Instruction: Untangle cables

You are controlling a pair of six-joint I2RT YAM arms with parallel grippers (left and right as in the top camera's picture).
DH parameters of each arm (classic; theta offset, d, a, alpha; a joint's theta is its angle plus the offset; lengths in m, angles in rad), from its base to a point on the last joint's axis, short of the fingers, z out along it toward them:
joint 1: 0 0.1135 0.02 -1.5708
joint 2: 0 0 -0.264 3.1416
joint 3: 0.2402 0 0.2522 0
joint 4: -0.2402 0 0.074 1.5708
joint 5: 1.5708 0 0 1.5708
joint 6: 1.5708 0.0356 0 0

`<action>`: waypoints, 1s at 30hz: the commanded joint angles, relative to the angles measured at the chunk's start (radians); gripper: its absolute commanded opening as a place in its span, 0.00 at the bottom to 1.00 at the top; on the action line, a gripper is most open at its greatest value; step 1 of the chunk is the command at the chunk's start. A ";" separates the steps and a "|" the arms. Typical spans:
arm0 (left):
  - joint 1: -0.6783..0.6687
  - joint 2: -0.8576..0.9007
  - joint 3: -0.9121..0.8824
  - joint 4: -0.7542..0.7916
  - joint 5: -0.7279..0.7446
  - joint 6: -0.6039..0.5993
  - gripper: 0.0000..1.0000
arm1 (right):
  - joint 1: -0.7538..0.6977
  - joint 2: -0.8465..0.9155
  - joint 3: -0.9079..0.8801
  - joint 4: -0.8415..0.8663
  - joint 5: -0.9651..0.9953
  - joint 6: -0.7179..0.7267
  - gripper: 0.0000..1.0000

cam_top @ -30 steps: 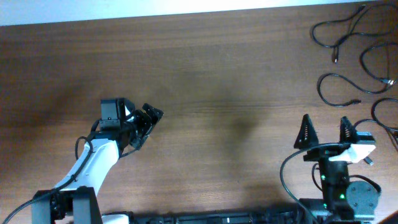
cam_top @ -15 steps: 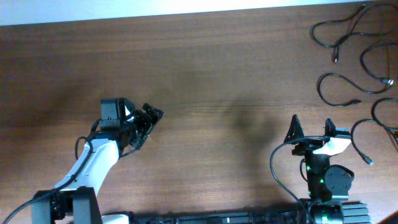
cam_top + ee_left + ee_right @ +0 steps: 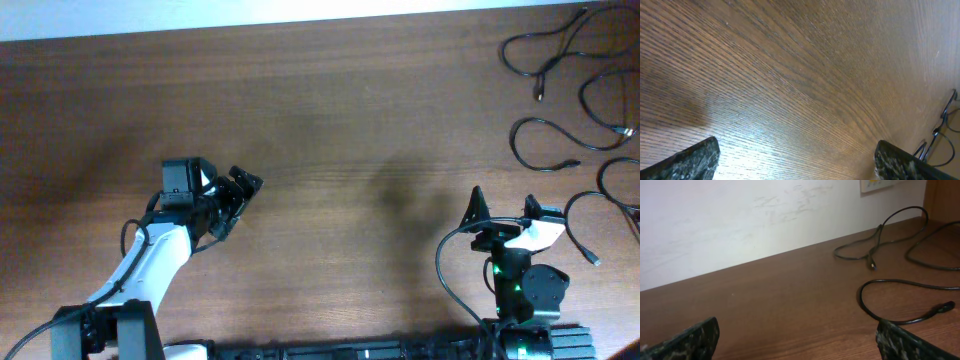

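Note:
Several thin black cables lie as separate loops at the table's far right. One loop [image 3: 540, 92] is at the top, one [image 3: 573, 162] is below it, and one cable end [image 3: 596, 260] lies just right of my right gripper [image 3: 502, 207]. That gripper is open and empty, touching no cable. In the right wrist view my gripper [image 3: 797, 337] faces a looped cable [image 3: 947, 306] at front right and another [image 3: 873, 265] farther back. My left gripper [image 3: 236, 200] is open and empty at the left, far from the cables. Its wrist view [image 3: 795, 155] shows bare wood, with cable bits [image 3: 940, 131] at the right edge.
The brown wooden table [image 3: 350, 120] ends at a white wall [image 3: 740, 220] along the far edge. Thick black wires run along both arm bases near the front edge.
My right gripper has moved left and slightly back toward the front edge, uncovering a cable end beside it. It has held still for the last half second. The left arm has not moved.

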 commanded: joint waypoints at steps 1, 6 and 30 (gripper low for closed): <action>0.003 -0.008 -0.003 0.001 -0.011 0.016 0.99 | -0.005 -0.011 -0.005 -0.006 0.013 -0.004 0.99; 0.003 -0.008 -0.003 0.001 -0.011 0.016 0.99 | -0.001 -0.011 -0.005 -0.006 -0.001 -0.041 0.98; 0.003 -0.008 -0.003 0.001 -0.011 0.016 0.99 | 0.040 -0.010 -0.005 -0.006 0.001 -0.329 0.99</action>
